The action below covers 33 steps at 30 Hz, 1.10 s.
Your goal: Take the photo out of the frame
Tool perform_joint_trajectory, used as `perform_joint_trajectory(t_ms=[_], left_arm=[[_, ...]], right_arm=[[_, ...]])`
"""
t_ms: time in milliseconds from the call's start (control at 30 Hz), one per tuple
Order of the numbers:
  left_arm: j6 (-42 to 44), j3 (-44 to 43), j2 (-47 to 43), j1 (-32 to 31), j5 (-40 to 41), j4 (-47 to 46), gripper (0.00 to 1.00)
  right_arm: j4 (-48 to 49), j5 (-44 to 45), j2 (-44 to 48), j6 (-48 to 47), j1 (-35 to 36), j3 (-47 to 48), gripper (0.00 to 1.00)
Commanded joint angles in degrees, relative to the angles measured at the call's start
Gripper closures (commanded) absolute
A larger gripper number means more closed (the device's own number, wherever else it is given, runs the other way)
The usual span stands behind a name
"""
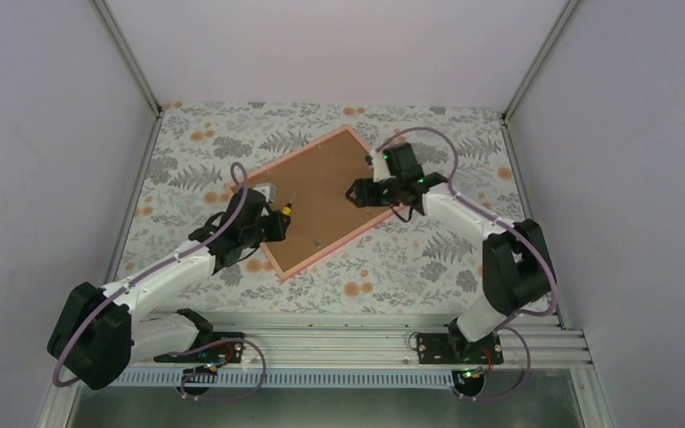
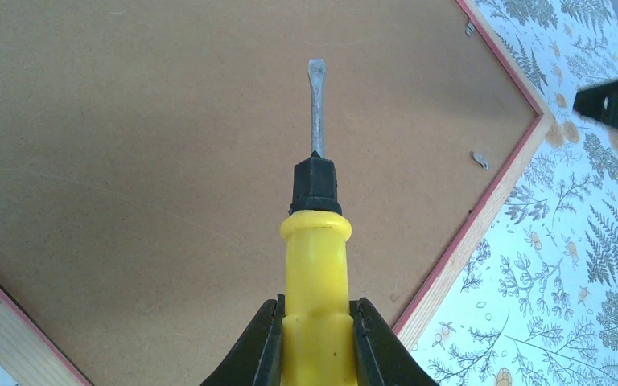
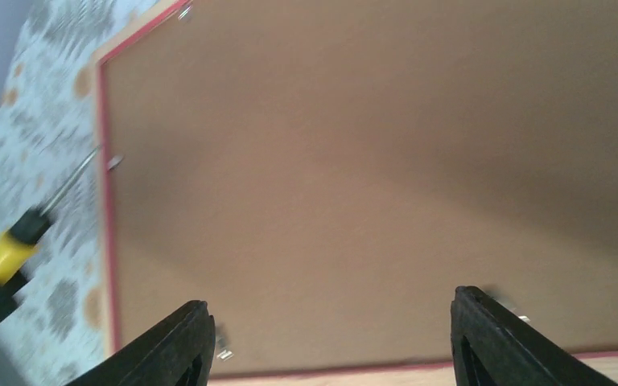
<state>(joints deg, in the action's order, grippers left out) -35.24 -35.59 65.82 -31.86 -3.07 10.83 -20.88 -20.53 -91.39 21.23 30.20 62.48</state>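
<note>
The pink frame [image 1: 358, 231] lies face down on the floral cloth, its brown backing board [image 1: 321, 192] up. The photo is hidden under the board. My left gripper [image 1: 278, 217] is shut on a yellow-handled screwdriver [image 2: 317, 265], its flat blade [image 2: 315, 100] pointing over the board. My right gripper [image 1: 355, 193] is open and empty, hovering over the board's right part; its fingers [image 3: 173, 342] frame the board near the frame's edge [image 3: 386, 371]. Small metal clips [image 2: 479, 160] sit along the frame's inner edge.
The floral tablecloth [image 1: 410, 267] covers the table around the frame. Grey walls enclose the back and both sides. A metal rail [image 1: 357, 343] with the arm bases runs along the near edge.
</note>
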Motion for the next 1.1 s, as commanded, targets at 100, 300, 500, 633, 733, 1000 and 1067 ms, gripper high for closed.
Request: perform_joint_trajectory(t_ms=[100,300,500,633,733,1000,1067], left_arm=[[1.30,-0.04,-0.30,0.49,-1.75,-1.59,0.98],[2.17,-0.32,0.72,0.51,-3.46,-2.51,0.98],[2.96,-0.62,1.23,0.47,-4.36,-2.74,0.98],[3.38,-0.83,1.46,0.47,-4.85,-2.88,0.98],[3.43,-0.97,2.02,0.47,-5.63,-3.15,0.98],[3.12,-1.13,2.47,0.39,-7.57,-3.94,0.98],[2.97,-1.06,2.58,0.29,-8.01,-4.21,0.98]], right_arm=[[0.99,-2.90,-7.73,-7.89,-13.65,6.55,0.36],[2.45,-3.90,-15.85,-9.27,-19.32,12.99,0.35],[2.12,-2.61,-23.08,-10.83,-21.88,16.98,0.35],[1.94,-2.75,-25.37,-11.89,-22.07,17.77,0.35],[1.90,-3.81,-26.53,-12.27,-22.04,17.24,0.35],[3.09,-6.37,-23.53,-11.67,-21.66,10.50,0.36],[4.02,-6.85,-21.81,-11.19,-21.33,7.95,0.36]])
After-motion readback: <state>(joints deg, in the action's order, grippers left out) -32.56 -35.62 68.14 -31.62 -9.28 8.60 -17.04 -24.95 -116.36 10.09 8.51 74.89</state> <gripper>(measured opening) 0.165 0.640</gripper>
